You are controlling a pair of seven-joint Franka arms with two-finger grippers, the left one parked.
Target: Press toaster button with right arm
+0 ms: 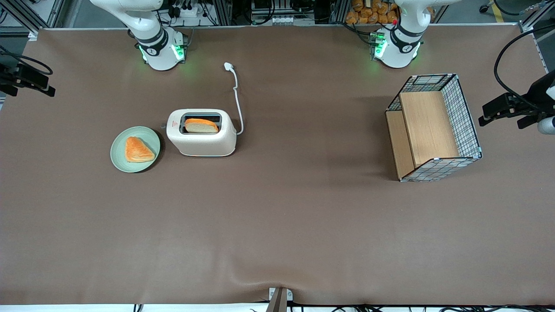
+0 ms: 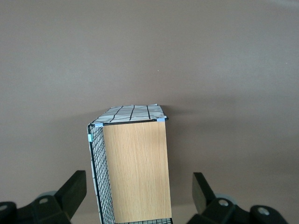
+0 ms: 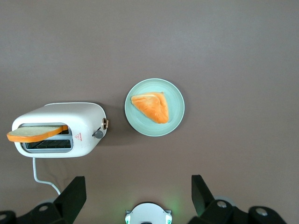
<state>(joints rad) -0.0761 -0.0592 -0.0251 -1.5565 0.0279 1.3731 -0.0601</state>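
The toaster button [image 3: 98, 134] is a small grey nub on the narrow end of the toaster [image 1: 201, 132], the end carrying the red mark and facing a green plate [image 1: 135, 149]; a smaller brownish knob sits just above it in the wrist view. The toaster stands on the brown table [image 1: 277, 225] toward the working arm's end, roughly midway between the edge at the arm bases and the edge nearest the front camera, with a slice of bread [image 1: 201, 125] riding high in its slot and its white cord [image 1: 236, 97] trailing toward the base edge. The plate, just beside the button end, holds a triangular pastry [image 1: 138, 150]. The gripper [image 3: 138, 196] of the right arm hangs high over the table, near the working arm's edge, fingers [image 3: 72, 193] spread wide and holding nothing. Pressing looks not yet begun: this reads as the approach. The next move calls for descending into the narrow gap between plate and toaster end, then pushing the nub down without nudging the plate. A wire basket [image 1: 433, 128] with a wooden shelf stands toward the parked arm's end.
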